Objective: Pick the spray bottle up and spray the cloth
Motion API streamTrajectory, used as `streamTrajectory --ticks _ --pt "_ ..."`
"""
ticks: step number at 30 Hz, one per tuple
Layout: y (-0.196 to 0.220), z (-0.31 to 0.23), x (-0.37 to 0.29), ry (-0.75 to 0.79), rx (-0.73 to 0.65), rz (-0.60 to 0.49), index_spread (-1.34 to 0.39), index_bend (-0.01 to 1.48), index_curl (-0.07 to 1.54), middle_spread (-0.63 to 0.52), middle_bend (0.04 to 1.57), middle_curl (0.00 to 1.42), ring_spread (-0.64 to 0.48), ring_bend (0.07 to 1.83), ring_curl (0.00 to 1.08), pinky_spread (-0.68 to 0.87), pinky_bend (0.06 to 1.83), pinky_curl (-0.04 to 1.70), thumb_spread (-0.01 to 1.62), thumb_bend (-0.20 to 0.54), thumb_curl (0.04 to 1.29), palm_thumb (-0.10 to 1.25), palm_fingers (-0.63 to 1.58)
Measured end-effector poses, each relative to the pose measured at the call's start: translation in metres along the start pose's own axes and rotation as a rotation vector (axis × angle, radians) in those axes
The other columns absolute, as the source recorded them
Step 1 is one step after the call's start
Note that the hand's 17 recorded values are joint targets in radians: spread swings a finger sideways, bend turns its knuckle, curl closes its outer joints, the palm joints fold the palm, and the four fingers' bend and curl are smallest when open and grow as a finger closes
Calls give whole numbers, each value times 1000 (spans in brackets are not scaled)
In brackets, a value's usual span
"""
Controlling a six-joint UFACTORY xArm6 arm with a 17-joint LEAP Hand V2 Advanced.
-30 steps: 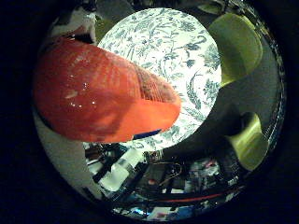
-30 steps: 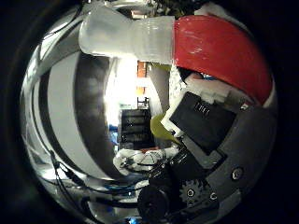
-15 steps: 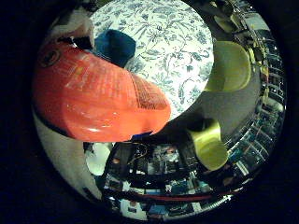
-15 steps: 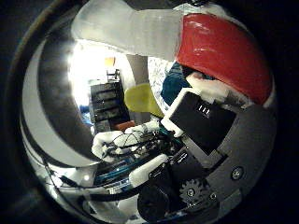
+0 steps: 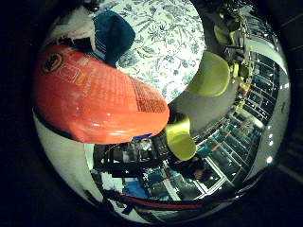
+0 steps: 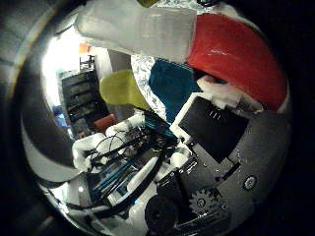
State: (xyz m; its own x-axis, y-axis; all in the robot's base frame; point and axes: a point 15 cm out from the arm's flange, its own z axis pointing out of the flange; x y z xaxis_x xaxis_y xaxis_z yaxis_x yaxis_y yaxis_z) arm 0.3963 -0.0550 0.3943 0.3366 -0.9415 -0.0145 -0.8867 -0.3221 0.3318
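Observation:
The spray bottle fills much of both palm views, its orange-red body [image 5: 94,99] close against the palm and its pale sprayer head [image 6: 138,29] sticking out past it. My right hand [image 6: 216,132] is curled round the bottle, with a black and white finger lying along the red body. The bottle is held off the table. A dark blue cloth [image 5: 111,35] lies on the round table with the floral cover [image 5: 165,47], beyond the bottle and apart from it. The cloth also shows as a teal-blue patch [image 6: 170,86] beside the finger.
Two yellow-green chairs [image 5: 213,73] [image 5: 180,137] stand round the table's edge on a grey floor. Shelves and lit racks [image 5: 236,137] line the room behind. The arm's white and black body [image 6: 147,167] runs below the palm.
The bottle stays in my hand while the hand turns. The views have swung, and the blue cloth now shows fuller and closer beside the bottle.

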Motion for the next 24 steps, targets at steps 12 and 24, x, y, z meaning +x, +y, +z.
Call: streamTrajectory --ticks 12,24 --pt "-13 5 -20 163 -83 0 -220 1062 785 -84 1344 605 -156 1455 567 -202 1350 756 502 -20 941 1050 1212" --pt "-26 27 -29 169 -151 0 -221 1057 786 -90 1346 603 -156 1456 567 -203 1347 761 515 -20 939 1043 1211"
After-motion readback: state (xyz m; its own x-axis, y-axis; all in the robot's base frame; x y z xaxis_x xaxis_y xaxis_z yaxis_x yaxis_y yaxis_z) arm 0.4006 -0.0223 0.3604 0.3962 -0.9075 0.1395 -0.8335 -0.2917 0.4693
